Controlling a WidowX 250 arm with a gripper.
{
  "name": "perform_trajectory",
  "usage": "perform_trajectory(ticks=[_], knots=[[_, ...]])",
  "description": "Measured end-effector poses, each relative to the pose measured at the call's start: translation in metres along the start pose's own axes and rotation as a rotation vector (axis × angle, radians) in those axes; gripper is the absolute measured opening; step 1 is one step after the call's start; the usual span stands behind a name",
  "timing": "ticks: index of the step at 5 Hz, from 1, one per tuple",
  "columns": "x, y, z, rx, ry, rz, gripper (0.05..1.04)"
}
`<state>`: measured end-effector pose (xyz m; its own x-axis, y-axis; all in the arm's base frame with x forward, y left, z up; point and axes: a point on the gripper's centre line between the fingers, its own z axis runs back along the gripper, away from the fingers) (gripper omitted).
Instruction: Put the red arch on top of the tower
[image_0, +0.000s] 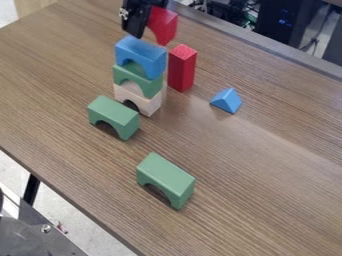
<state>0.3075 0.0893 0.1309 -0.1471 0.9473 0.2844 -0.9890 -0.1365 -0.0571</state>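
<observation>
Red arch (164, 26): solid red block, being held aloft near the top edge of the view, tilting, with its curved cutout facing down toward the tower. Tower: standing upright on the wood-grain table (254, 170), left of the view's centre; a blue arch (141, 50) is resting on a green arch (137, 79), which is resting on a pale arch (137, 98); their cutouts are facing down.
</observation>
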Motion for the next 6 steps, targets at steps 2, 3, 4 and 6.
perform_trajectory(ticks=[2, 3, 4, 6], knots=[[-0.0007, 0.0071, -0.0098, 0.020, -0.008, -0.018, 0.604], [-0.0005, 0.0090, -0.0130, 0.024, -0.012, -0.023, 0.604], [0.0000, 0.0099, -0.0146, 0.024, -0.018, -0.029, 0.604], [0.0014, 0.0105, -0.0113, 0.038, -0.017, -0.020, 0.944]])
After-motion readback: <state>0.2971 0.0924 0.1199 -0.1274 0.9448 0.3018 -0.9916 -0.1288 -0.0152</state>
